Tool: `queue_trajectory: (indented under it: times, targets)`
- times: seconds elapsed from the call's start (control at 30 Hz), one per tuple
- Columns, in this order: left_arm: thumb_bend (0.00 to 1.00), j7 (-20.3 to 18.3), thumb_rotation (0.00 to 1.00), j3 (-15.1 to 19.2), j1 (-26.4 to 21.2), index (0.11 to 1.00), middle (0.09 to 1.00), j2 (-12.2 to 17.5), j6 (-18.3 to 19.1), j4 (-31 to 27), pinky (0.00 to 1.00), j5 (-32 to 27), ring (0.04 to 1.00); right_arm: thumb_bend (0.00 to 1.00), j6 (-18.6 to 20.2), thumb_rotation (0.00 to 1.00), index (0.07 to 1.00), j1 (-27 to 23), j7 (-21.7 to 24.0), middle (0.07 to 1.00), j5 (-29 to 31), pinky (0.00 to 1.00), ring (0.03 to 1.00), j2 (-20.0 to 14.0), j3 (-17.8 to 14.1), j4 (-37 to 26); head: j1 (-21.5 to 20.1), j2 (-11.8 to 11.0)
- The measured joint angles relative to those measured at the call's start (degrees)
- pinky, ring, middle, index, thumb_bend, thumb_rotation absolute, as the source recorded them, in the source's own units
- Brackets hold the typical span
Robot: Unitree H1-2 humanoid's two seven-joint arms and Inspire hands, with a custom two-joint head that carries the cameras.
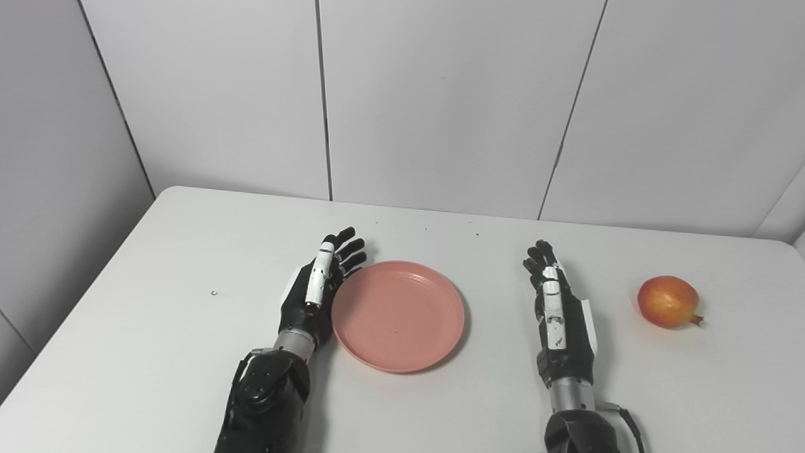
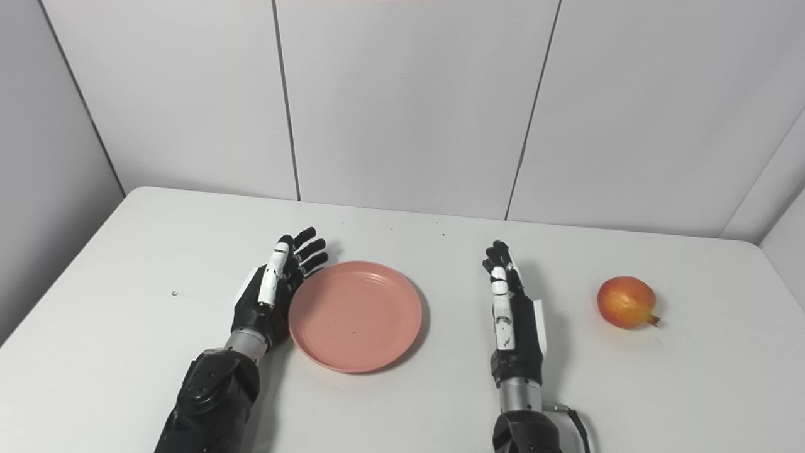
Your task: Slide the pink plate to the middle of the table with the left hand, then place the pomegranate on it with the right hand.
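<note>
**Plate near the middle, fruit off to the right**

The pink plate (image 1: 398, 316) lies flat on the white table (image 1: 157, 327), about midway across. The left hand (image 1: 314, 289) stands on edge against the plate's left rim, fingers straight and slightly fanned, holding nothing. The right hand (image 1: 558, 311) stands on edge to the right of the plate, apart from it, fingers extended together, empty. The pomegranate (image 1: 668, 302) rests on the table further right, clear of that hand.
</note>
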Motion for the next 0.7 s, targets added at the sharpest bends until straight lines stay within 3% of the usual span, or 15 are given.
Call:
queue_trajectory:
  times: [0.27, 0.7]
  targets:
    - [0.31, -0.2, 1.0, -0.5, 0.3, 0.879, 0.897, -0.3, -0.3, -0.1, 0.9, 0.7, 0.903, 0.54, 0.5, 0.95, 0.902, 0.0, -1.0, 0.904, -2.0, 1.0, 0.912, 0.2, 0.6, 0.0, -2.9, -0.1]
    - [0.33, -0.7, 0.98, -1.4, 1.6, 0.876, 0.9, -0.7, -0.8, -1.4, 0.89, 1.0, 0.913, 0.53, 0.6, 0.96, 0.905, -0.2, -2.6, 0.908, -3.9, 0.99, 0.912, 1.1, 0.8, 0.1, -3.6, 0.7]
